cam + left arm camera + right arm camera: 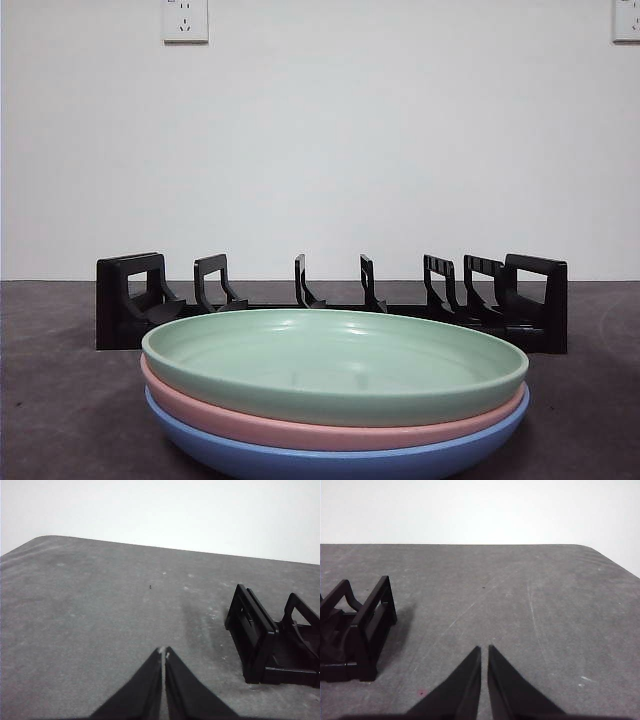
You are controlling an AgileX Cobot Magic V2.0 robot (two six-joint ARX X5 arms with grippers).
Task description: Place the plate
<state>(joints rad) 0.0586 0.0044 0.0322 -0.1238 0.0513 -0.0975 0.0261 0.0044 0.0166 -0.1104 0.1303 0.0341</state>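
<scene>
I find the green plate topping a stack on the tabletop, before the empty rack. Left end effector and right end effector are closed, empty. Risk: nested rims lifting together.

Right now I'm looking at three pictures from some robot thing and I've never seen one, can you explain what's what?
It is a robot with two arms at a grey table. The front view looks low across the table: a green plate sits on a pink plate, which sits on a blue plate, and behind them stands an empty black plate rack. The other two pictures come from cameras on each wrist. One shows the left hand, the other the right hand, both shut and holding nothing, each hovering above the table near one end of the rack.
</scene>
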